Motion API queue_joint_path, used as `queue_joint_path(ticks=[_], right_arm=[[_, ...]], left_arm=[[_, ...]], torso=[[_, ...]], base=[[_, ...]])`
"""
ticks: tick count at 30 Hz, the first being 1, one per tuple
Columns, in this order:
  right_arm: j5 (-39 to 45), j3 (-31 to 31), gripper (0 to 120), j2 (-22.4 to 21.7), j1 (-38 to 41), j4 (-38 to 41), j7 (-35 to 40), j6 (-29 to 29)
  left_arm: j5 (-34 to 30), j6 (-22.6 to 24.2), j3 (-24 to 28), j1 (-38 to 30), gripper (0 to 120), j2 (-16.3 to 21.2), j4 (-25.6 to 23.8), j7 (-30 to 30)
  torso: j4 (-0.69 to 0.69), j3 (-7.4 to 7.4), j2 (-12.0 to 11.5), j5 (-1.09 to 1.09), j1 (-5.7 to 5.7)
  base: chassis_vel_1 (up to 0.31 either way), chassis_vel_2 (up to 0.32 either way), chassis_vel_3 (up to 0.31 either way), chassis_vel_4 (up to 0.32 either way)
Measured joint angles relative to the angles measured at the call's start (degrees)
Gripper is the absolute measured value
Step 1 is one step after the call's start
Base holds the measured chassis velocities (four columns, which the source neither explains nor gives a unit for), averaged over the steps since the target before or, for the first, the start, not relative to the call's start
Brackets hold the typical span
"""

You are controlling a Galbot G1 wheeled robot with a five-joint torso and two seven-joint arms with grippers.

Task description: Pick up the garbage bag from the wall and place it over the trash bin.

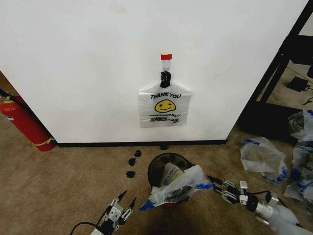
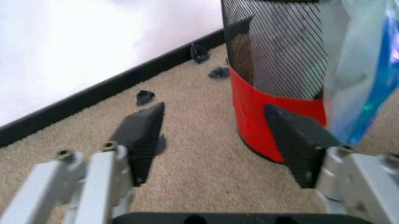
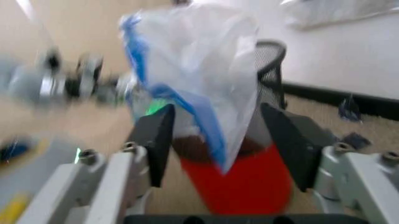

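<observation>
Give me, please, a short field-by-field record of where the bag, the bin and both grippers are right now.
garbage bag: draped across the trash bin's rim, hanging down its front
trash bin: black mesh with red base, on carpet near the wall
left gripper: open, low, left of the bin, empty
right gripper: open, beside the bag's right end
THANK YOU bundle: hanging on the wall

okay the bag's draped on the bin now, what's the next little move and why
Probably bring the open left claw to the garbage bag's low blue corner and pull it across the trash bin. The bag lies bunched over one side of the rim, and the open right claw sits beside it.
</observation>
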Motion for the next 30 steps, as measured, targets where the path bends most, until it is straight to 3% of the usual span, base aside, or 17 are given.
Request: queue_joint_path(ticks=[3,4,6,7,10,13,16,18,21,22,23,24,26,30], right_arm=[[-1.28,0.7,58,-0.32,0.11,0.0,-0.41,0.19],[-6.48,3.32,70,-1.55,0.73,-0.04,-1.29,1.38],[-9.92,5.74,77,-2.64,2.33,-0.82,-1.38,4.08],[-8.02,6.93,83,-2.98,3.45,-0.59,-1.38,4.86],[-2.67,7.33,88,-3.06,3.23,2.45,-1.38,3.56],[7.29,7.0,98,-2.43,0.78,11.4,-0.53,1.21],[10.75,4.68,100,0.34,-3.87,25.35,16.86,7.08],[9.85,4.14,100,1.28,-4.81,27.95,21.27,8.66],[1.04,2.07,100,4.86,-6.35,33.64,37.02,13.97],[-0.07,1.94,100,5.2,-6.42,34.08,38.53,14.33],[-5.18,1.47,100,6.72,-6.86,36.48,46.37,15.69],[-5.18,1.47,100,6.72,-6.86,36.48,46.37,15.69],[-9.48,1.69,100,8.0,-7.59,39.66,55.64,16.48],[-14.97,3.89,100,9.57,-9.18,43.96,67.92,16.92]], left_arm=[[-0.03,0.01,-0.1,0.0,69,0.01,-0.09,-0.01],[-0.24,0.12,-0.41,-0.04,81,0.04,-0.51,-0.02],[-0.71,0.46,-0.64,-0.31,86,-0.03,-1.14,-0.09],[-1.44,0.76,-0.79,-0.85,94,-0.19,-1.97,-0.11],[-2.5,0.94,-1.16,-1.79,100,-0.15,-3.1,0.04],[-7.2,2.71,-1.88,-5.17,107,1.07,-6.26,1.16],[-15.53,7.56,-1.02,-12.37,112,3.16,-9.35,2.64],[-17.52,9.01,-0.35,-14.24,113,3.49,-9.77,3.07],[-26.46,16.9,3.89,-22.9,115,4.1,-10.42,4.37],[-27.33,17.83,4.41,-23.94,115,4.11,-10.43,4.4],[-31.91,23.26,7.95,-30.39,115,3.97,-10.41,3.9],[-31.91,23.26,7.95,-30.39,115,3.97,-10.41,3.9],[-35.45,29.87,12.28,-38.57,113,3.1,-9.51,0.81],[-39.2,38.6,19.08,-47.49,109,1.25,-7.1,-5.94]], torso=[[0.0,0.0,0.0,0.0,0.0],[0.02,0.0,0.0,-0.05,0.0],[0.0,0.0,0.0,-0.05,0.0],[0.03,0.01,0.0,-0.02,0.0],[0.03,0.01,0.0,-0.02,0.0],[0.0,0.0,0.0,-0.07,0.0],[0.04,0.01,0.0,0.0,0.0],[0.02,0.0,0.0,-0.03,0.0],[0.02,0.01,0.0,-0.03,0.0],[0.02,0.01,0.0,-0.01,0.0],[0.02,0.01,0.0,-0.02,0.0],[0.02,0.01,0.0,-0.02,0.0],[-0.02,0.01,0.0,-0.05,0.0],[0.0,0.01,0.0,-0.06,0.01]], base=[[0.0,0.0,0.0,0.0],[0.0,0.0,0.0,0.0],[0.0,0.0,0.0,0.0],[0.0,0.0,0.0,0.0],[0.0,0.0,0.0,0.0],[0.0,0.0,0.0,0.0],[0.0,0.0,0.0,0.0],[0.0,0.0,0.0,0.0],[0.0,0.0,0.0,0.0],[0.0,0.0,0.0,0.0],[0.0,0.0,0.0,0.0],[0.0,0.0,0.0,0.0],[0.0,0.0,0.0,0.0],[0.0,0.0,0.0,0.0]])
